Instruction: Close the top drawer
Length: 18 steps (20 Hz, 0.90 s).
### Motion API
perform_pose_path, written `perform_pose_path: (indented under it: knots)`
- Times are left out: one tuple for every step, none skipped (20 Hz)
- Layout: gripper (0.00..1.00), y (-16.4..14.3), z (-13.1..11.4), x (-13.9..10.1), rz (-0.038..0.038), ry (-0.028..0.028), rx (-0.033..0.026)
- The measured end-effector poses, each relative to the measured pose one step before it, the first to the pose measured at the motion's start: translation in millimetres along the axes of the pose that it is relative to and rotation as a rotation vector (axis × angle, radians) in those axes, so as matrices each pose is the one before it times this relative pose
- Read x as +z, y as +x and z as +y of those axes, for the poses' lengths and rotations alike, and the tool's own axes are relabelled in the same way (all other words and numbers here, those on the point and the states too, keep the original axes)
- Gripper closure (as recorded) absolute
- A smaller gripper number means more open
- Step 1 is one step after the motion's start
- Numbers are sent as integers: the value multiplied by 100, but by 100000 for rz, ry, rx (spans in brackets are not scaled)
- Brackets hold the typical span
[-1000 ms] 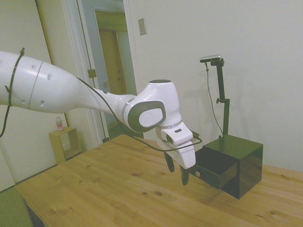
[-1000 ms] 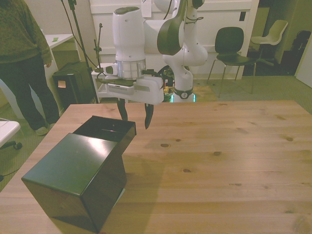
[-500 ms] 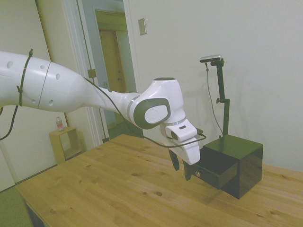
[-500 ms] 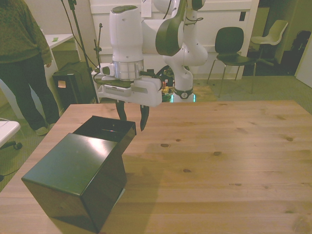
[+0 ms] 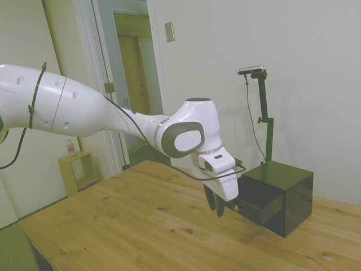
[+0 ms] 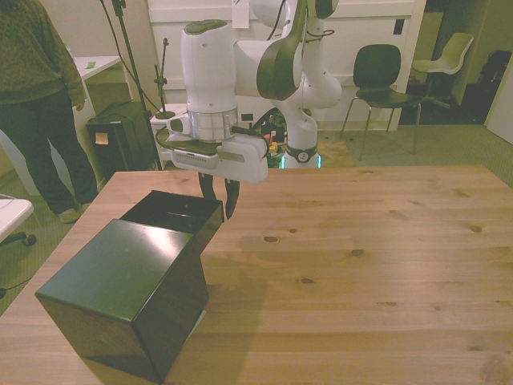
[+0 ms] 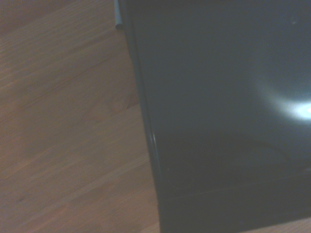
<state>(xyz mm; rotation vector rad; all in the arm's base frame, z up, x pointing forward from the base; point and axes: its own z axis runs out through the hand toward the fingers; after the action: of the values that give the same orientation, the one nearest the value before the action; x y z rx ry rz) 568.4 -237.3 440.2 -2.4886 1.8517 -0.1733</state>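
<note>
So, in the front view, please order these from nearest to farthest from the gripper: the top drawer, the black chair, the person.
From the gripper:
1. The top drawer, pulled open, just below the fingers.
2. The person, standing off the table at the front view's left.
3. The black chair, in the background at the front view's right.

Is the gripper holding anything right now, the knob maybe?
Nothing is held. The gripper hangs with its fingers close together and nothing between them, just in front of the top drawer, which stands pulled out of the cabinet.

The arm (image 5: 84, 110) was glossy white with grey joint caps; a black cable (image 5: 121, 121) ran along it, strapped by a dark tie (image 5: 35, 96).
</note>
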Motion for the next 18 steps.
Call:
perform_pose_path:
  knots:
    - [100, 59, -12, -59, 115, 94, 59]
    - [100, 51, -17, -21, 74, 38, 44]
    - [100, 31, -41, 3, 53, 17, -3]
    - [100, 47, -74, -22, 109, 73, -10]
    - [100, 36, -93, -22, 113, 76, -27]
    - [100, 65, -134, -52, 178, 130, -46]
    - [100, 74, -143, -45, 157, 93, -33]
    - [100, 74, -170, -30, 91, 57, -25]
    - [100, 77, -190, -68, 101, 97, -28]
    - [100, 118, -209, -158, 188, 183, 15]
    - [100, 118, -202, -192, 200, 255, 71]
    - [100, 121, -194, -276, 243, 327, 81]
    - [100, 119, -183, -263, 24, 69, 112]
    - [100, 132, -178, -288, 139, 215, 198]
    - [100, 154, -196, -294, 179, 317, 275]
    - [100, 130, -130, -211, -21, 164, 308]
    - [100, 221, -74, -213, 144, 93, 373]
    - [100, 308, -9, -147, 297, 105, 510]
